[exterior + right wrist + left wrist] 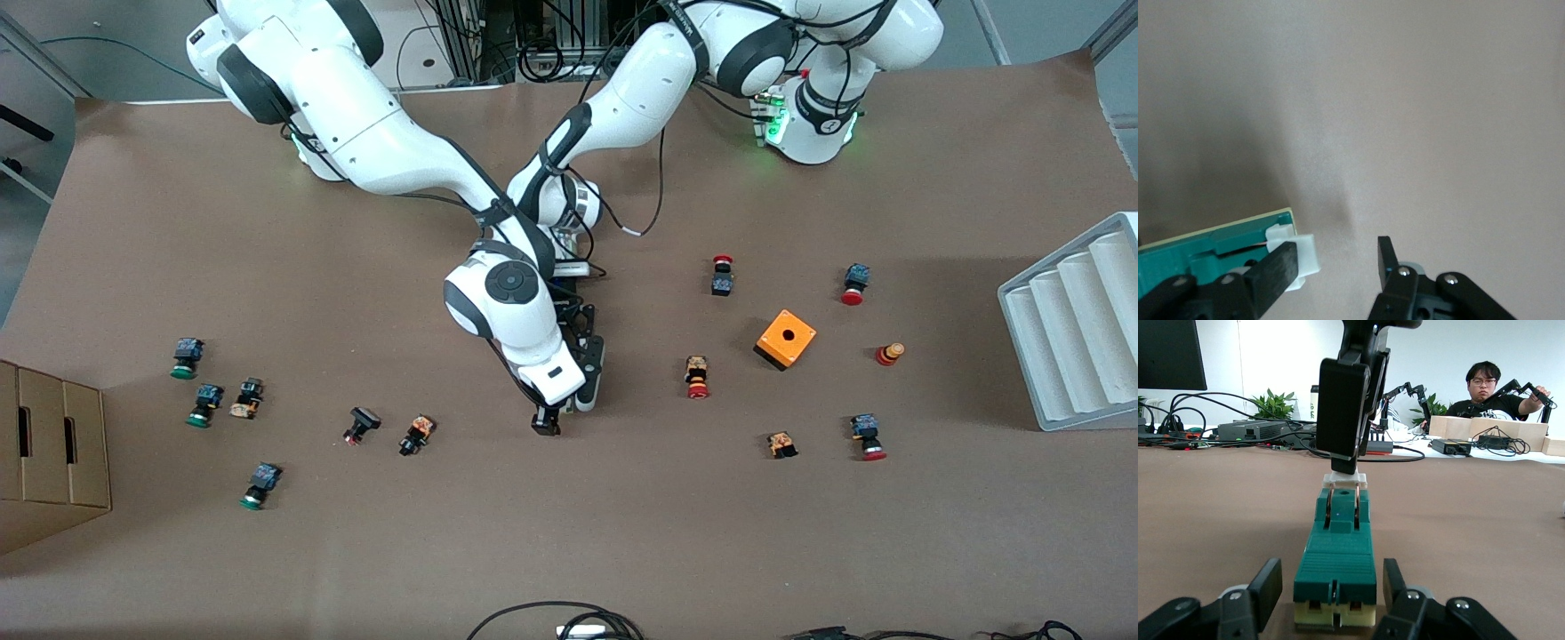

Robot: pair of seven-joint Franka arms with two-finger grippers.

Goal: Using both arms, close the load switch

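- The table (pixel 267 569), covered in brown paper, was seen carrying everything, with both arms reaching in over its middle.
- A grey ribbed tray (pixel 1076 329) was set at the left arm's end of the table, and a cardboard box (pixel 49 453) at the right arm's end.
- The load switch (pixel 1336 560), a narrow green block on a cream base, was laid flat on the table near its middle, under the two wrists; in the front view it was hidden by the arms.
- The left claw (pixel 1331 603) was held low at one end of the switch, its fingers apart on either side of the green body, with gaps visible.
- The right claw (pixel 1338 263) was placed at the other end, fingers apart, one finger (pixel 1275 270) touching the white sliding piece (pixel 1298 257).
- An orange box (pixel 786 339) with a hole was set toward the left arm's end.
- Small red- and green-capped buttons were scattered toward both ends.
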